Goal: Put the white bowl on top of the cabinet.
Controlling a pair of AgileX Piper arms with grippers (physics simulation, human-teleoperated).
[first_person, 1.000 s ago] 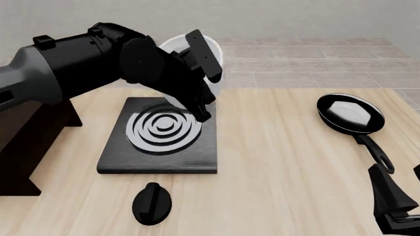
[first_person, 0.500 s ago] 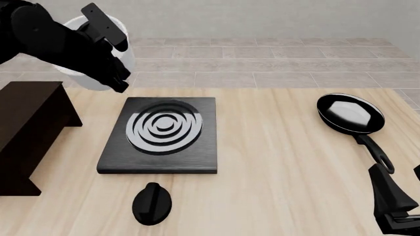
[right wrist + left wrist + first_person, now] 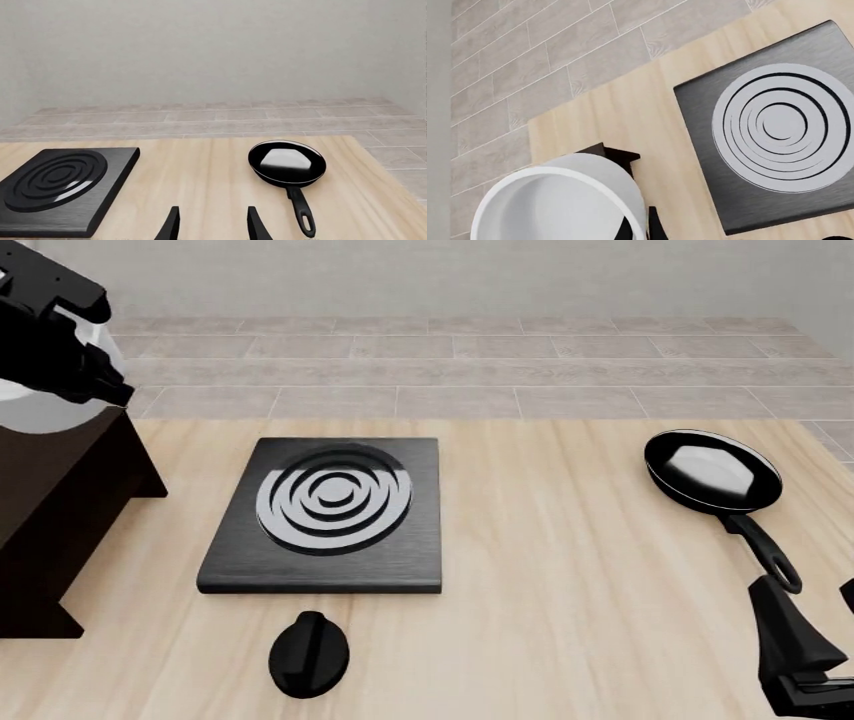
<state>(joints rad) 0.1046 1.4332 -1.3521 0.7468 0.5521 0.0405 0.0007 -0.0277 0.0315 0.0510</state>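
Left pincer sits at the far left edge of the front view, above the cabinet, clamped on the white bowl. Only a pale curved part of the bowl shows there, behind the black fingers; whether it touches the cabinet's top I cannot tell. In the left wrist view the white bowl fills the near corner, its thick rim facing the camera, with a dark corner of the cabinet peeking out just beyond it and a dark fingertip beside its wall.

On the wooden counter, the flat black stove slab with its silver rings lies near the cabinet's right side, apart from it, with bare wood between. A black knob rests on the counter just in front of the slab. Well off to the right, the black frying pan lies with its handle pointing toward the near edge.

The right pincer hangs low at the near right corner of the counter, its two fingers spread apart with nothing between them; the pan's handle lies just beside it in the right wrist view.
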